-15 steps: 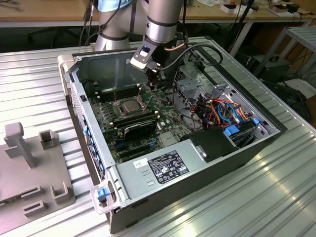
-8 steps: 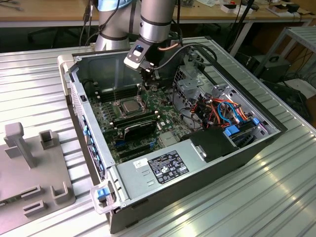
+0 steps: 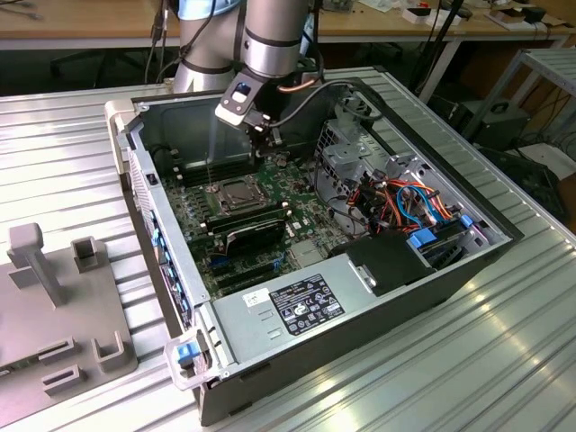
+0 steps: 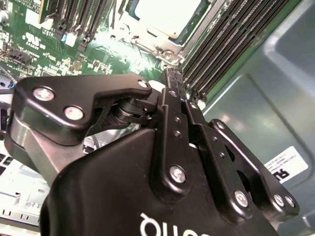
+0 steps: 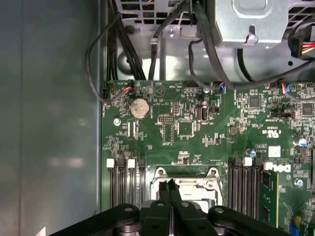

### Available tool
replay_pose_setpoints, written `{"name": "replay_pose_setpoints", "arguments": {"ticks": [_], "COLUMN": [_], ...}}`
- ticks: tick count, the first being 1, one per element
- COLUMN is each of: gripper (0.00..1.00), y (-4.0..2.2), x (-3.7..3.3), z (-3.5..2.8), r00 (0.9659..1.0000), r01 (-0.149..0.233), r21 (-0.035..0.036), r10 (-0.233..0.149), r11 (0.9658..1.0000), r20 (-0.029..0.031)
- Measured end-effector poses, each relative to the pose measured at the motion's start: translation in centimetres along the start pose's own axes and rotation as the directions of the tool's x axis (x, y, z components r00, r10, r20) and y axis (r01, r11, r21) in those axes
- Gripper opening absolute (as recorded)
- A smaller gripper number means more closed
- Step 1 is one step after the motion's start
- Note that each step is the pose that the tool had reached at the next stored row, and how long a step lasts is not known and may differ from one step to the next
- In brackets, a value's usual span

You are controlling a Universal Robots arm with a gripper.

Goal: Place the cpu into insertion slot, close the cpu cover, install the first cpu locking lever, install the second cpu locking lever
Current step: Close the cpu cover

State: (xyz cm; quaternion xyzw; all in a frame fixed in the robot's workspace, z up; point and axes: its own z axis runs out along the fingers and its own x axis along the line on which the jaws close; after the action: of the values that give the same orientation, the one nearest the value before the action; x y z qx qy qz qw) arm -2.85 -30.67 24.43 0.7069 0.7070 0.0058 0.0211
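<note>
A ribbed metal table [image 3: 504, 360] carries an open computer case [image 3: 468, 261]. The gripper [image 5: 171, 186], fingers pressed together and empty, hovers near the cpu [image 4: 167, 14], which is seated in the insertion slot [image 3: 219, 200]. Memory slots [image 5: 125, 184] flank it, and cables [image 3: 405, 202] lie beyond.

Cut off by the picture's edge in the first wrist view: the cpu cover [image 5: 210, 178], its middle hidden behind the pressed-together fingers of the gripper [image 5: 170, 184]. Cut off too in the second wrist view: the cpu [image 4: 167, 17], down to one pale corner. Hidden there behind the gripper's black body: much of the motherboard [image 4: 98, 46]. Too small in the exterior view to tell at the insertion slot [image 3: 236, 193]: cover flat or raised, locking levers latched or free. Cropped there as well: the grey fixture plate [image 3: 54, 306] at the exterior view's left.
</note>
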Motion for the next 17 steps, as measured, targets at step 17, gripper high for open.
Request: {"name": "replay_pose_setpoints", "arguments": {"ticks": [17], "gripper": [0.11], "y": [-3.18], "x": [-0.92], "z": [0.09], "r00": [1.0000], "r01": [0.000], "r21": [0.0000], "r10": [0.000], "r11": [1.0000], "r20": [-0.0001]}}
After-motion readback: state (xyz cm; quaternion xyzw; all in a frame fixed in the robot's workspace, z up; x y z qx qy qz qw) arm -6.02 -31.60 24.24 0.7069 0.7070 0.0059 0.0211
